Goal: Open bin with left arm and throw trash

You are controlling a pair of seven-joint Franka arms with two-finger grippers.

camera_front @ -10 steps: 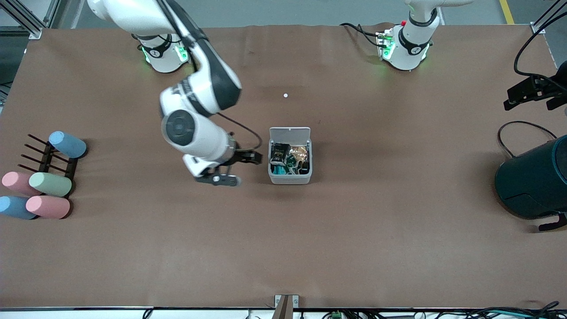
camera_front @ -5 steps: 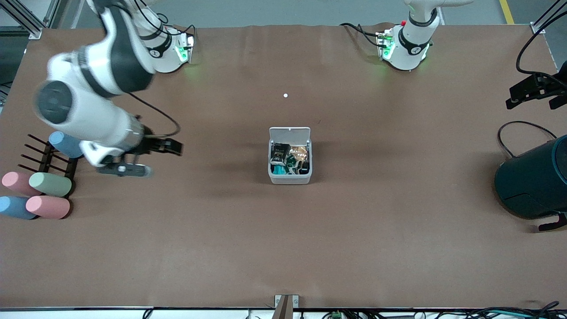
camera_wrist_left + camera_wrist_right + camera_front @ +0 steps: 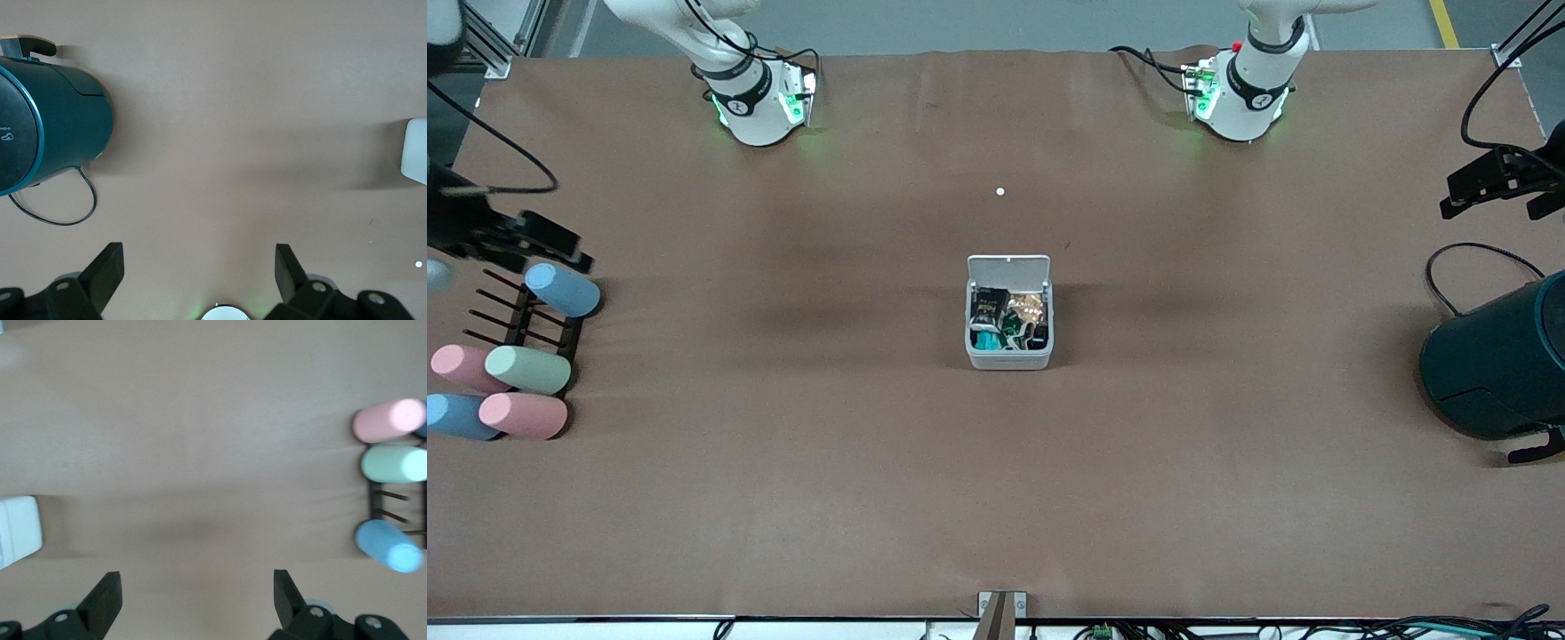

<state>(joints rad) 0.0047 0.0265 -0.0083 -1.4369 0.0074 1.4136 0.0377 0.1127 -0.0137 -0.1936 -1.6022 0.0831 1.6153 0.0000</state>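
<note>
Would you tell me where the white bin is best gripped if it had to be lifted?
Probably from above, across the two side walls of the bin, one finger outside each. The raised lid blocks the edge toward the robots' bases, and the trash inside leaves little room for an inner finger.

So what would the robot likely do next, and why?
Probably close the lid with the left gripper, or stop. The bin stands open with trash inside, no scraps show on the table, and both open grippers, right gripper included, sit at the table's ends.
</note>
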